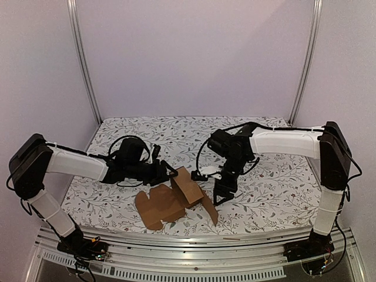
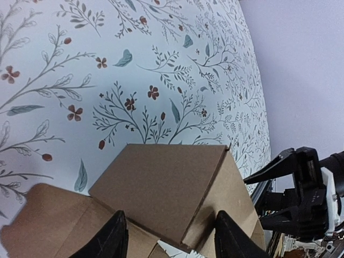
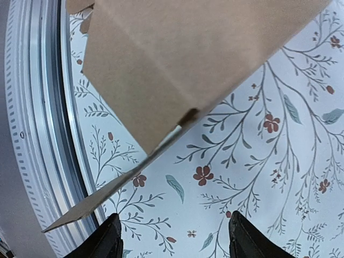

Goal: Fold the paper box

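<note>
Left gripper [image 1: 167, 172], overhead cam: jaws spread right at the raised flap of the paper box [image 1: 170, 202], which sits half-folded on the floral cloth [image 1: 276, 188] between the arms, with pale lilac walls [image 1: 194, 59] all round. Left wrist cam: fingers [image 2: 115, 239] apart, brown panel between them, can't tell if they touch it. Right wrist cam: right gripper [image 3: 176, 217] wide apart over the cloth, cardboard at the top of frame, metal rail [image 3: 32, 134] alongside.
</note>
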`<state>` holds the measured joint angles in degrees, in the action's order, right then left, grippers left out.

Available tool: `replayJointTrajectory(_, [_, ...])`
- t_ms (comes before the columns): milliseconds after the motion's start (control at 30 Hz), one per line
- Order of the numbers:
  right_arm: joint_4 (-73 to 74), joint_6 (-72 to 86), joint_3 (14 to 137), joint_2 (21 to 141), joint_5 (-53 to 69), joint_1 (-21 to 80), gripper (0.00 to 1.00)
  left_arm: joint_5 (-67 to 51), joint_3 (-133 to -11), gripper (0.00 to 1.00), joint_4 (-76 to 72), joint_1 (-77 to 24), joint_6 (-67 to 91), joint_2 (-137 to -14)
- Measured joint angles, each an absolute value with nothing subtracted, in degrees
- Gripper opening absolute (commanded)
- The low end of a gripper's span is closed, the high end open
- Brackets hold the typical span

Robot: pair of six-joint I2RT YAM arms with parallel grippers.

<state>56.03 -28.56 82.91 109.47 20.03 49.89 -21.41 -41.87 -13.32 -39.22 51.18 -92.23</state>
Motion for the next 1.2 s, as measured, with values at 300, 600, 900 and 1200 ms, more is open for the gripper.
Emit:
replayJointTrajectory(300, [62.08, -17.43, 92.47, 108.88, 25.17, 46.11, 0.74, -20.58, -42.39, 0.54, -11.29, -39.29, 50.33, -91.68])
replayJointTrajectory(600, [63.96, -11.11, 91.72, 108.88, 24.12, 51.94, 0.76, -19.70, -42.63, 0.55, -10.59, -39.35, 50.37, -91.39])
replayJointTrajectory(900, [63.72, -5.78, 89.78, 109.43, 18.50, 55.07, 0.37, -17.67, -42.65, 0.56, -8.25, -39.38, 50.41, -89.38])
replayJointTrajectory(1200, [64.14, -5.58, 93.08, 112.22, 15.70, 55.16, 0.11, -16.84, -42.35, 0.56, -7.03, -39.38, 50.35, -86.04])
